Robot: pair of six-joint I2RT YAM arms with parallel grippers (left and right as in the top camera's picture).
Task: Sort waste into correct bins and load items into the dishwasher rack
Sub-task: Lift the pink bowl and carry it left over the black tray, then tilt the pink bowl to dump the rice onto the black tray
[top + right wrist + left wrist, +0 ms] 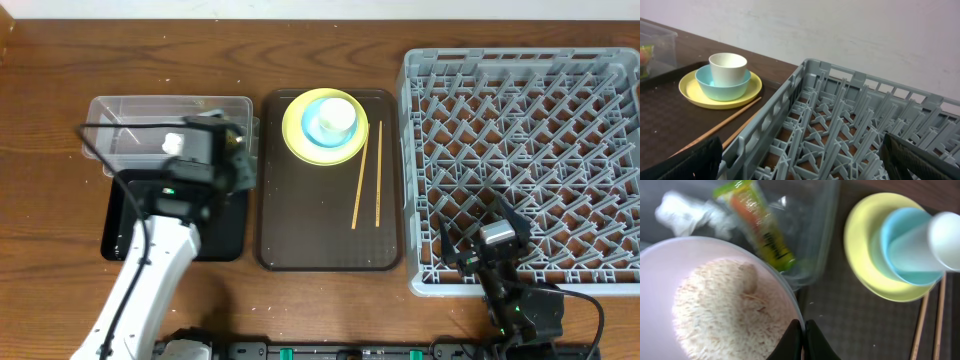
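My left gripper (803, 325) is shut on the rim of the whitish bowl (660, 280), which holds white rice (725, 310). The bowl hangs partly over the clear tub (825, 225), where the green-and-orange wrapper (760, 230) and the crumpled white scrap (682, 212) lie. On the brown tray, the yellow plate (300, 140) carries the light blue bowl (318, 125) with the white cup (337, 117) inside. The chopsticks (368, 175) lie beside it. My right gripper (478, 222) stands open above the front left corner of the grey dishwasher rack (520, 130).
The black tub (225, 235) sits in front of the clear tub (130, 110), mostly under my left arm. The dark brown tray (310, 220) lies between the tubs and the rack. The rack wall (790, 100) rises close below my right fingers.
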